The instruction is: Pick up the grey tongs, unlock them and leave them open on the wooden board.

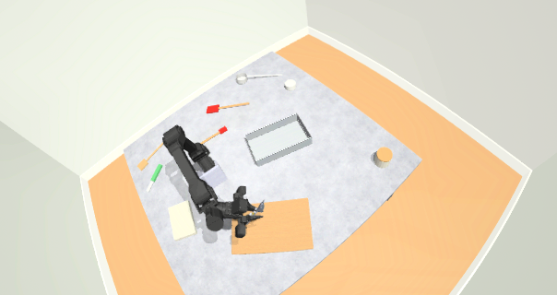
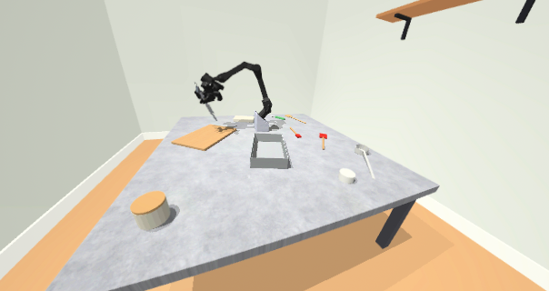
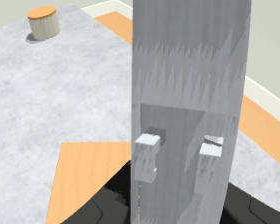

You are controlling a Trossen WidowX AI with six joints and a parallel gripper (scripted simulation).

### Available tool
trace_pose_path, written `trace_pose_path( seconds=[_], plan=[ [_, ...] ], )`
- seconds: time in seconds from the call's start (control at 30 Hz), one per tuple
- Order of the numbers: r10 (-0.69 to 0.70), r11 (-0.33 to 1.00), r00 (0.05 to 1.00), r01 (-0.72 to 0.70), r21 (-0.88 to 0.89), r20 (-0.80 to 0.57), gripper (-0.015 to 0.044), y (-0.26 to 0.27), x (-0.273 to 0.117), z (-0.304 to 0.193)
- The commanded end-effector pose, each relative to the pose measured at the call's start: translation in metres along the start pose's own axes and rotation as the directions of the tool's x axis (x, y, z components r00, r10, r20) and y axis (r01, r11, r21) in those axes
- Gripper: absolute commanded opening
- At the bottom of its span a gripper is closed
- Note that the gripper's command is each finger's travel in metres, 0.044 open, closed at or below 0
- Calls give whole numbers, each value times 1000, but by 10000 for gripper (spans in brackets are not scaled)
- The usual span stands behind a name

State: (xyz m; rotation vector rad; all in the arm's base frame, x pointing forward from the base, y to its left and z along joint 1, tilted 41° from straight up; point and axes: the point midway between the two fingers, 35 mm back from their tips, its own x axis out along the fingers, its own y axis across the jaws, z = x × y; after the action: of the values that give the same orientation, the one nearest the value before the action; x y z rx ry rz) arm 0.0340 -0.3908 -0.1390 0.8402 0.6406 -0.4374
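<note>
The gripper (image 1: 259, 212) (image 2: 200, 94) (image 3: 160, 169) is closed down to a narrow gap on the grey metal tongs (image 1: 261, 206) (image 2: 211, 111) (image 3: 186, 90), which are held in the air near the brown wooden board (image 1: 281, 230) (image 2: 200, 138) (image 3: 91, 172). In the exterior view their long lower part slants steeply down towards 5 o'clock, its end above the table (image 1: 341, 157) (image 2: 227, 200) (image 3: 66, 85). Whether the lock is released cannot be told.

In the top view, taking the grey rectangular roasting tin (image 1: 283, 155) (image 2: 269, 163) as the clock's centre, the board lies flat at 6 o'clock, well apart from the tin. The ribbed beige jar with an orange-brown lid (image 1: 383, 158) (image 2: 151, 210) (image 3: 44, 22) stands between 3 and 4 o'clock, and a small white round pot (image 1: 290, 85) (image 2: 347, 175) is at 12. The larger red-headed spatula with a wooden handle (image 1: 213, 109) (image 2: 323, 136) lies at 10, and a cream rectangular block (image 1: 182, 220) (image 2: 244, 118) lies near 8, beside the arm. The tongs are clear of the tin.
</note>
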Motion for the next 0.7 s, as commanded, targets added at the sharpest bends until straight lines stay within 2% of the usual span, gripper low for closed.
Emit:
trace_pose_path(
  seconds=[0.0,0.17,0.67],
  plan=[
    [4,1000,997,-3,-8,75,-150,4,-9,3],
    [8,1000,988,-4,-27,154,-150,10,-20,4],
    [8,1000,988,-4,-28,157,-150,10,-20,4]
  ],
)
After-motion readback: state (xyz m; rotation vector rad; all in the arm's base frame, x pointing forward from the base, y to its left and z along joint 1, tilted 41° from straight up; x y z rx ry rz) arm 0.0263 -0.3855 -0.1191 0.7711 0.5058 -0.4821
